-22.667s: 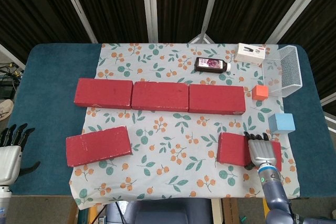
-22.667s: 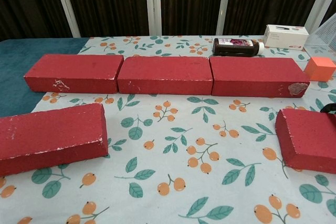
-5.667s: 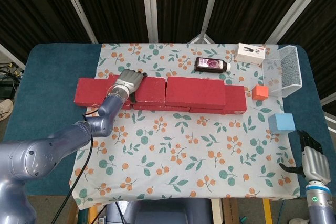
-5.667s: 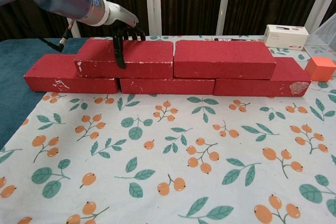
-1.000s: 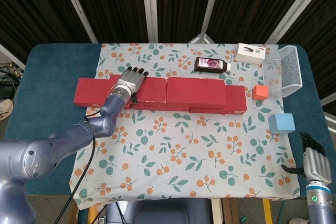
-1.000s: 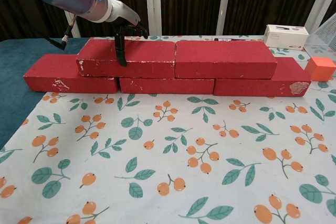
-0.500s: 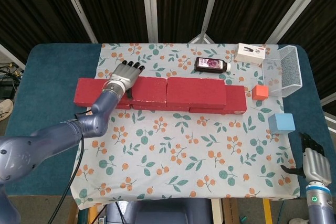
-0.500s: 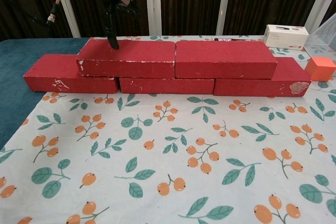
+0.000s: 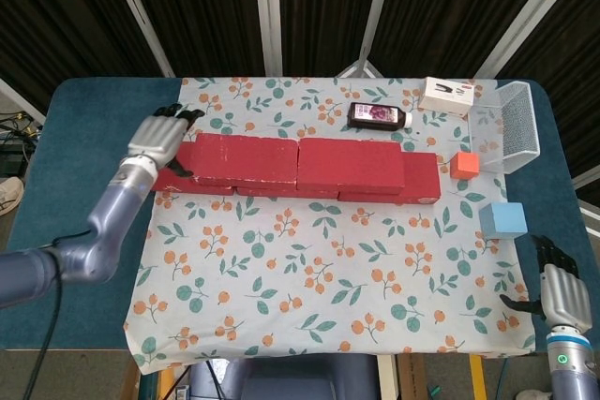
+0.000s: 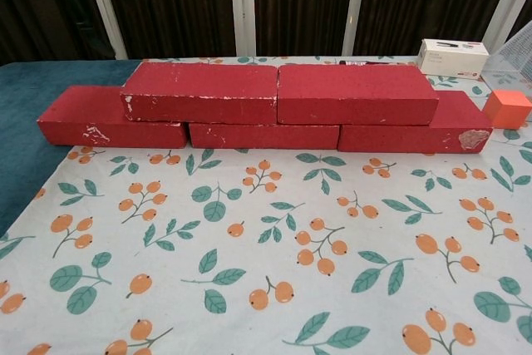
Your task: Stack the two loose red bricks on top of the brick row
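1. Two upper red bricks lying flat on the brick row (image 10: 108,119), end to end and touching: left upper brick (image 10: 201,91) and right upper brick (image 10: 356,93). Each spans a joint between bricks of the row beneath.
2. Brick row of three red bricks, in a line across the middle of the floral cloth (image 9: 328,259). Left end of the row projecting beyond the upper course; right end (image 10: 453,132) likewise exposed, with a pale scuff on its front face.
3. Left hand (image 9: 159,136) raised over the left end of the row in the head view, fingers spread apart, holding nothing; clear of the left upper brick. Only a blurred edge visible at the top left corner of the chest view.
4. Right hand (image 9: 561,294) low at the near right edge of the table (image 9: 84,166), fingers apart and empty, well apart from the bricks.
5. Dark bottle (image 9: 379,116) lying on its side just behind the stack.
6. White box (image 9: 447,95) at the far right of the cloth, beside a clear wire-sided basket (image 9: 511,125).
7. Small orange cube (image 9: 464,166) just beside the right end of the row; light blue cube (image 9: 502,220) nearer, on the cloth's right edge.
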